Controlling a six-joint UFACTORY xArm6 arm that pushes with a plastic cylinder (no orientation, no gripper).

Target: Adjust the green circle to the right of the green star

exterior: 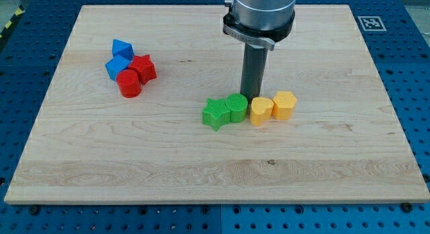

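The green star (215, 113) lies a little below the board's middle. The green circle (237, 107) stands touching the star's right side. My tip (252, 97) is just behind the green circle's upper right edge, close to the gap between it and the yellow heart-like block (261, 111). The rod rises straight up to the arm's head at the view's top.
A yellow hexagon-like block (285, 104) sits right of the yellow heart. At the upper left, two blue blocks (121, 49) (117, 66), a red star (143, 68) and a red cylinder (128, 83) form a cluster. The wooden board (215, 167) lies on a blue perforated table.
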